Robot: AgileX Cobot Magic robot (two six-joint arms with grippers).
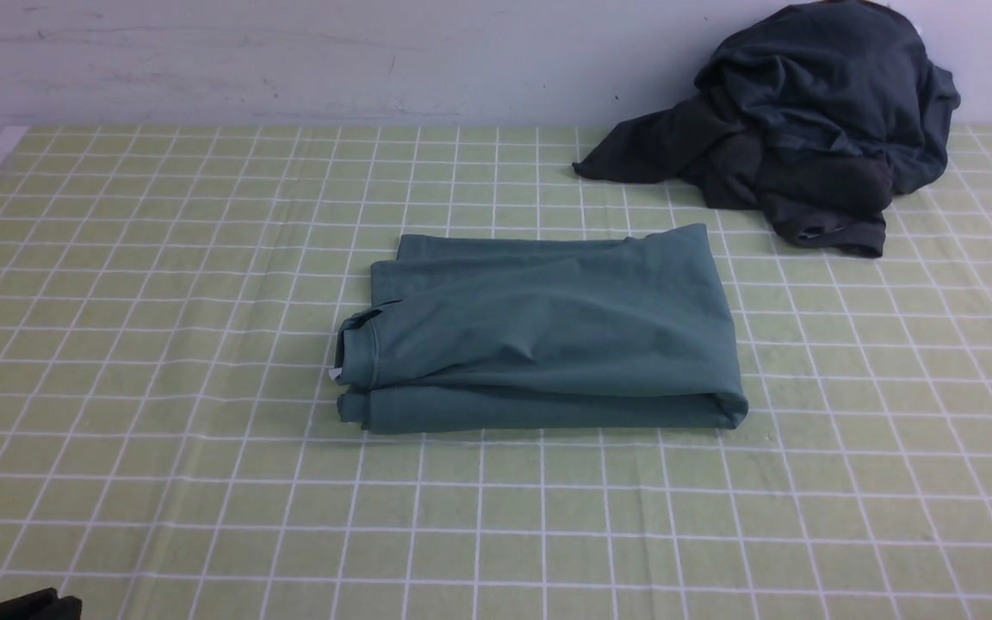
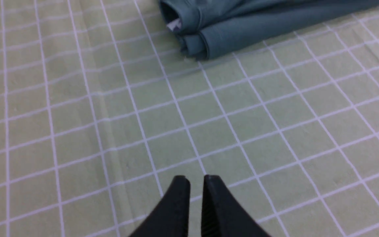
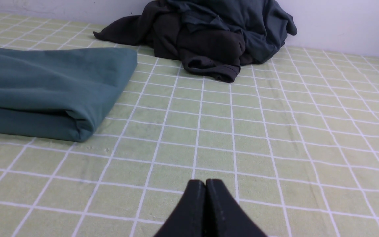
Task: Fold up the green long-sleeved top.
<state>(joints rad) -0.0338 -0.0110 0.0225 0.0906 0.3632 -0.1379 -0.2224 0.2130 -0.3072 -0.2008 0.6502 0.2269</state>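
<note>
Green long-sleeved top (image 1: 548,331) folded; both arms clear.
The top lies ahead of both grippers, apart from each. Left gripper (image 2: 196,179): tips nearly together, a narrow gap, holding nothing. Right gripper (image 3: 205,182): pressed together, empty. Judged complete; withdraw without brushing the bundle or the dark clothes heap (image 1: 806,129) beyond.
</note>
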